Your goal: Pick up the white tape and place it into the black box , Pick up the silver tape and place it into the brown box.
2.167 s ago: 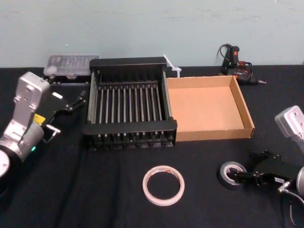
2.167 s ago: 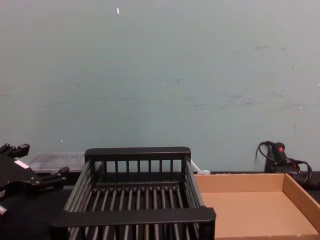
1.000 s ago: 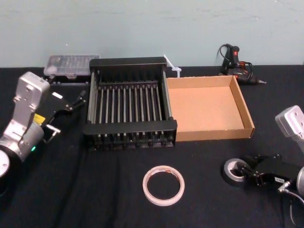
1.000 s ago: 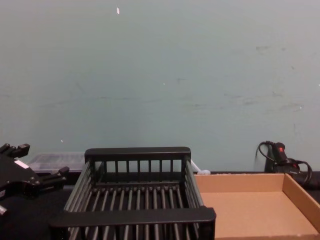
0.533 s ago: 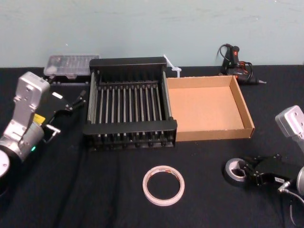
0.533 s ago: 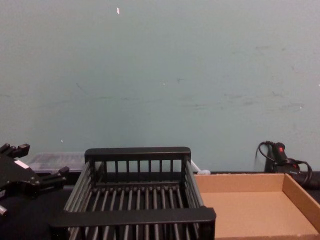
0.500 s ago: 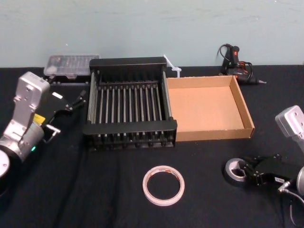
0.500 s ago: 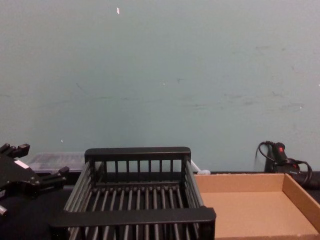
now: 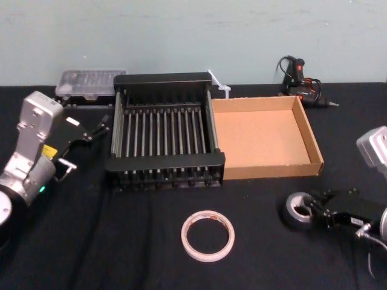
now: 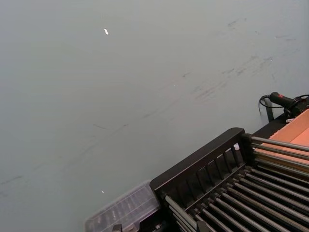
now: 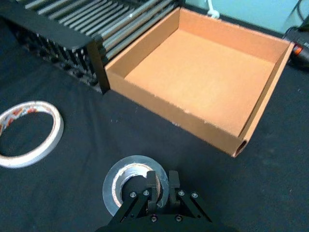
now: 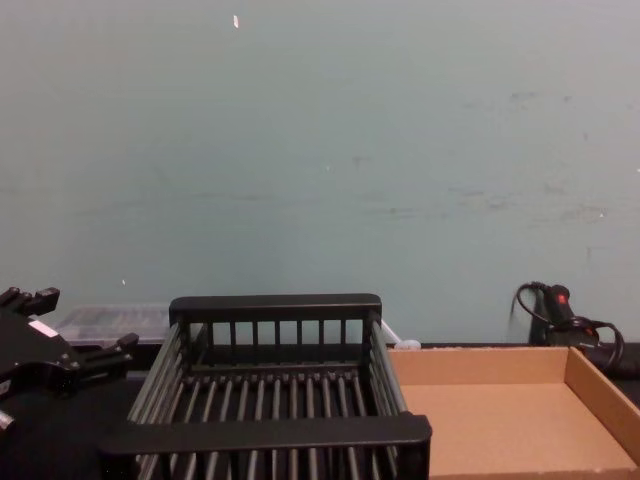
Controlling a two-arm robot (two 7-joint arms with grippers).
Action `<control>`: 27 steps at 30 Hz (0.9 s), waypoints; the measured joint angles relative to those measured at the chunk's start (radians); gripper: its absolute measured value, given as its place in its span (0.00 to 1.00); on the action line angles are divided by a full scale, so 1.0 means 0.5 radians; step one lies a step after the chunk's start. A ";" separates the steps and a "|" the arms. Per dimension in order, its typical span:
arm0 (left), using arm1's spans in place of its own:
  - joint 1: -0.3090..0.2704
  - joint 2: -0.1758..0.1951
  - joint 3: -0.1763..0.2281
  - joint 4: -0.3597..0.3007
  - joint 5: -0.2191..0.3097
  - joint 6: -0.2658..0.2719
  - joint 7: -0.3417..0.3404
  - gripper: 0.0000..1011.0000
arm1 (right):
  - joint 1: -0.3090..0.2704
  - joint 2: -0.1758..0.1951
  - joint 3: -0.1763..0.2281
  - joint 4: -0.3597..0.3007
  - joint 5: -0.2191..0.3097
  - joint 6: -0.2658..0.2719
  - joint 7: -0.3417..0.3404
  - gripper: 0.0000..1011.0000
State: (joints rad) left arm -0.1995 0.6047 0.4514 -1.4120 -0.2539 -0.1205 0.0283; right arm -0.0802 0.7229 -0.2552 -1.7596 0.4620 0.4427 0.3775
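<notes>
The silver tape point(image 9: 296, 209) is held just above the black cloth in front of the brown box point(image 9: 272, 170), near the right edge. My right gripper point(image 9: 314, 211) is shut on it. In the right wrist view one finger sits inside the silver tape's point(image 11: 126, 183) hole and the other outside, and the right gripper point(image 11: 161, 182) pinches the wall between them. The white tape point(image 9: 208, 235) lies flat at front centre, also seen as the white tape point(image 11: 29, 133). The black box point(image 9: 164, 162) stands behind it, left of the brown box. My left gripper point(image 9: 97, 128) hangs open left of the black box.
A clear plastic case point(image 9: 91, 81) sits left of the black box at the back left. A glue gun point(image 9: 299, 78) with its cable lies at the back right, and a small white object point(image 9: 219, 84) between them. Black cloth covers the table.
The right gripper's fingers have closed on the silver tape's wall. Roll and right wrist have risen slightly. The left arm has not moved.
</notes>
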 joint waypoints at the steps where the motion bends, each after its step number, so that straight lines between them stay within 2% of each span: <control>1: 0.000 0.000 0.000 0.000 0.000 0.000 0.000 0.99 | 0.004 -0.003 0.004 -0.001 0.005 -0.002 -0.001 0.16; 11: 0.000 0.000 0.000 0.000 0.000 0.000 0.000 0.99 | 0.112 -0.076 0.030 0.030 0.028 -0.041 -0.057 0.16; 14: 0.000 0.000 0.000 0.000 0.000 0.000 0.000 0.99 | 0.178 -0.118 0.027 0.069 0.026 -0.058 -0.081 0.16; 20: 0.000 0.000 0.000 0.000 0.000 0.000 0.000 0.99 | 0.287 -0.194 0.003 0.155 -0.008 -0.075 -0.125 0.16; 27: 0.000 0.000 0.000 0.000 0.000 0.000 0.000 0.99 | 0.470 -0.328 -0.048 0.344 -0.068 -0.075 -0.162 0.16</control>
State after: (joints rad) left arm -0.1995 0.6047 0.4514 -1.4120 -0.2539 -0.1205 0.0283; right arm 0.1549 0.5589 -0.2794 -1.5874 0.4280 0.4052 0.2966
